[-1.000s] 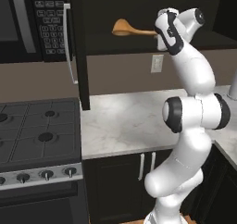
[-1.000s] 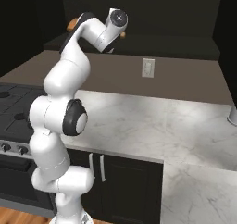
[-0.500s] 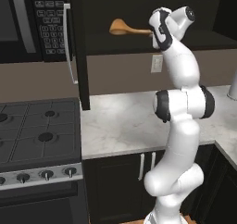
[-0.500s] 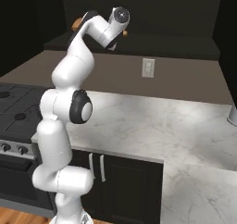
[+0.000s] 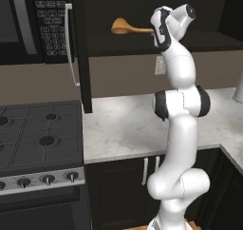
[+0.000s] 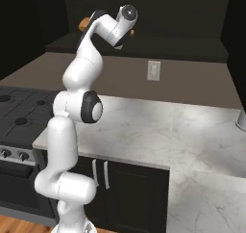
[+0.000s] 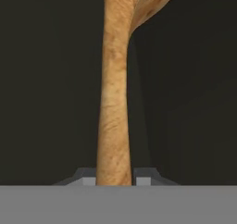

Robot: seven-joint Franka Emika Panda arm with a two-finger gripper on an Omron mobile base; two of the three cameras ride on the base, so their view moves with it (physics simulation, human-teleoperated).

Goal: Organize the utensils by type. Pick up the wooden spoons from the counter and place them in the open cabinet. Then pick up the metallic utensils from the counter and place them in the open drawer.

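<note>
- The claw [image 7: 115, 180] is closed on the handle of a wooden spoon [image 5: 129, 28], holding it level and high, bowl end leading into the dark open cabinet [image 5: 118, 15].
- To do this well, reach further in until the bowl sits well over the shelf, past its front edge.
- Lower until the spoon rests flat, then let go.
- Pull straight back, clear of the cabinet door [image 5: 81, 58].

Wooden spoon [image 5: 127, 28] level, inside cabinet [image 5: 142, 10]
</note>
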